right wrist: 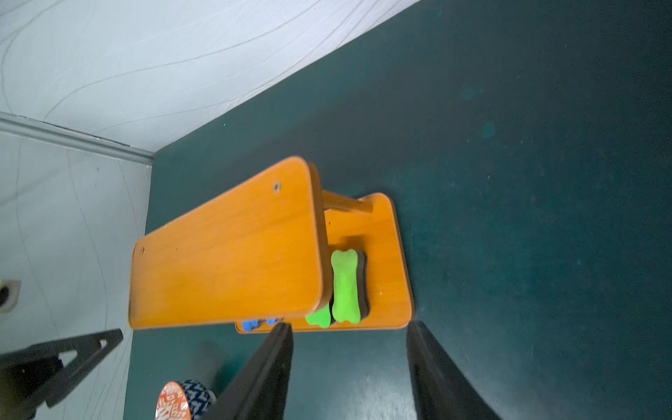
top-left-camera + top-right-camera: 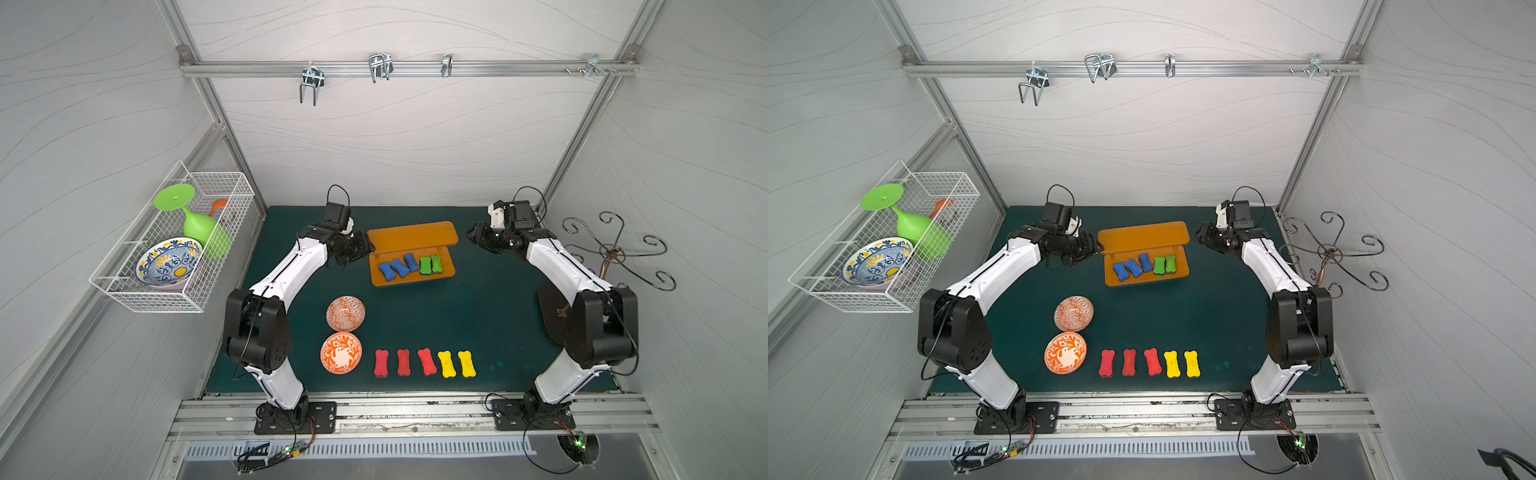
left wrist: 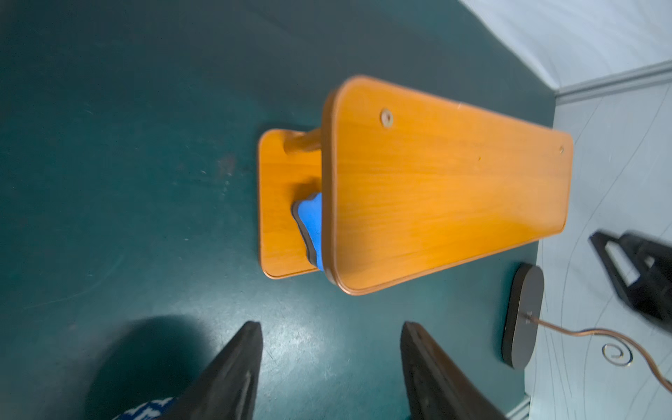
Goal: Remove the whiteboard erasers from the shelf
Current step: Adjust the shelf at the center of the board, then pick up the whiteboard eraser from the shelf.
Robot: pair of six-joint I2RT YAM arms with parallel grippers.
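Observation:
The orange two-tier shelf [image 2: 411,233] [image 2: 1144,236] stands at the back middle of the green mat. Its lower board holds three blue whiteboard erasers [image 2: 399,267] [image 2: 1133,267] and two green ones [image 2: 430,264] [image 1: 345,287]. The top board is bare. In the left wrist view only one blue eraser [image 3: 312,225] peeks out under the top board [image 3: 447,189]. Three red erasers [image 2: 403,362] and two yellow ones [image 2: 456,363] lie in a row near the mat's front. My left gripper [image 2: 366,244] [image 3: 331,325] is open and empty at the shelf's left end. My right gripper [image 2: 471,235] [image 1: 351,325] is open and empty off its right end.
Two small orange patterned bowls [image 2: 345,313] [image 2: 340,353] sit left of the red erasers. A white wire basket [image 2: 124,291] on the left wall holds a green goblet and a blue patterned bowl. A metal hook stand [image 2: 611,251] with a dark base [image 3: 522,316] stands at the right.

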